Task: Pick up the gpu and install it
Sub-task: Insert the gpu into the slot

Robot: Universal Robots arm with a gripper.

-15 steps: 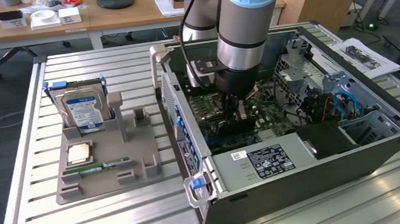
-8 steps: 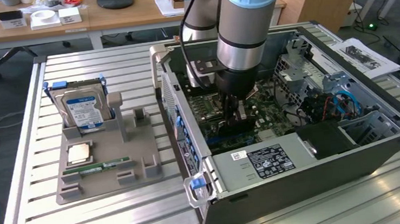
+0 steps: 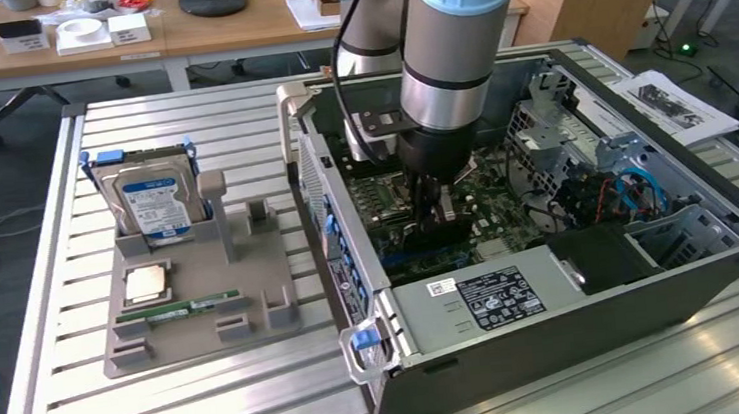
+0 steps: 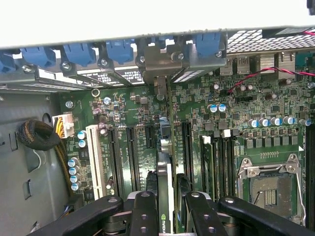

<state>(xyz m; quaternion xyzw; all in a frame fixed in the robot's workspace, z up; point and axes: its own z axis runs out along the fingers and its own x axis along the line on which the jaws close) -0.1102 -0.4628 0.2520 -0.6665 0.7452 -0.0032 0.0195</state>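
From the exterior view, the arm reaches down into the open computer case, and the gripper sits low over the motherboard with a thin dark card — the gpu — standing on edge between its fingers. On the grey holder tray to the exterior view's left, a hard drive with a blue-and-white label stands upright and a green memory stick lies flat. A black label with white print sits on the power supply, too small to read.

In the wrist view, the black fingers are part-closed and clamp the gpu by its upper edge, the card running edge-on toward its silver bracket at the case's rear slots. A small green-and-white logo shows on the card's edge, seemingly Nvidia's. I judge the card light and stiff but delicate — best held by the board's edges, clear of components, and pressed straight down into the slot.
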